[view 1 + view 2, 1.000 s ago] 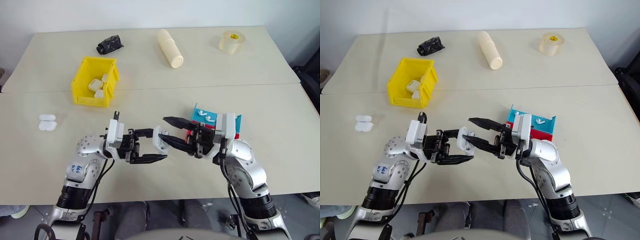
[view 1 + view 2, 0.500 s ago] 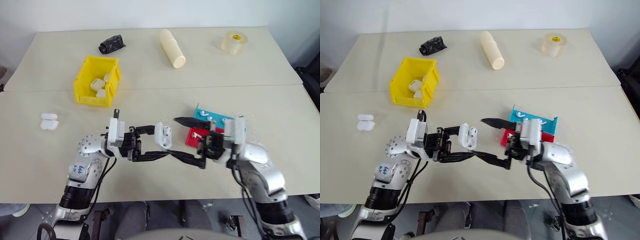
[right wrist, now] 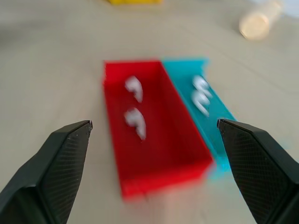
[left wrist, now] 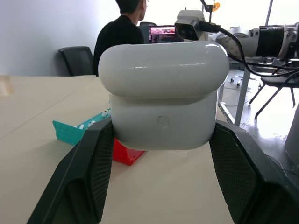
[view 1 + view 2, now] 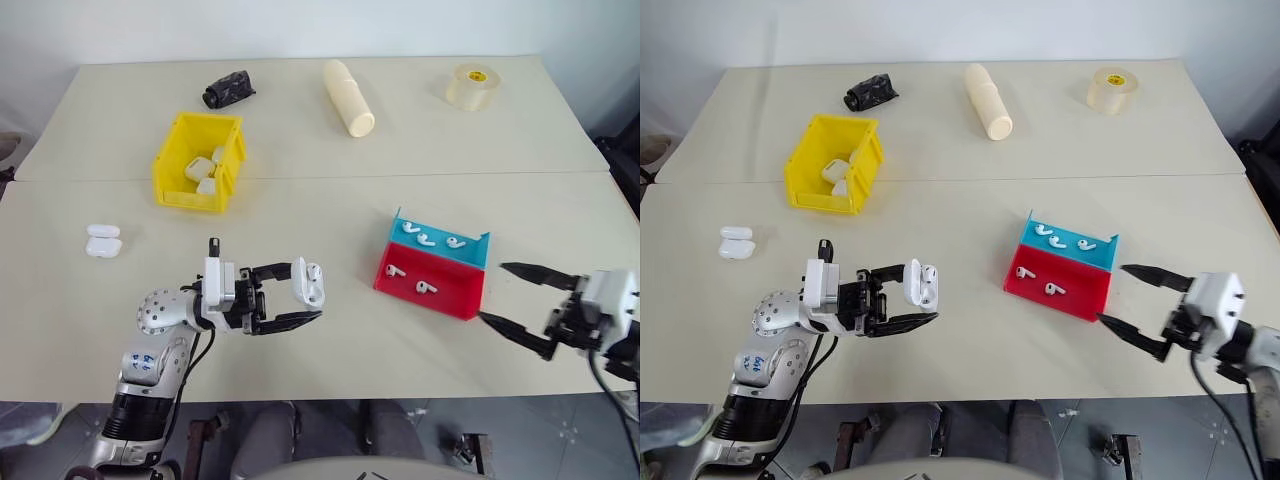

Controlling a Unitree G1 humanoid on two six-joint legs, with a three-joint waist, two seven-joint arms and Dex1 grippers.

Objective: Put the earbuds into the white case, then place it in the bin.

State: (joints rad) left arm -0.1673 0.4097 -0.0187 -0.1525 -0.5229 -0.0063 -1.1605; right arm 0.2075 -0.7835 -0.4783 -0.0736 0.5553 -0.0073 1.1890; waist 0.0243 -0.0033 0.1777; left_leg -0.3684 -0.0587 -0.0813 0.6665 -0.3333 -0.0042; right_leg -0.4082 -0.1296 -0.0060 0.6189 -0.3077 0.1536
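Case (image 5: 309, 284) sits pinched in left hand (image 5: 297, 297) above the surface, lid open; right hand (image 5: 515, 297) has swung away to the right of the trays, fingers spread wide and empty. I judge next the right hand fetches an earbud from the trays

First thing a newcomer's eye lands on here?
The white case, lid open, clamped in the left gripper above the table's near edge. Next, the bright yellow bin farther back on the left, with several cases inside, and the red tray and teal tray holding loose earbuds to the right.
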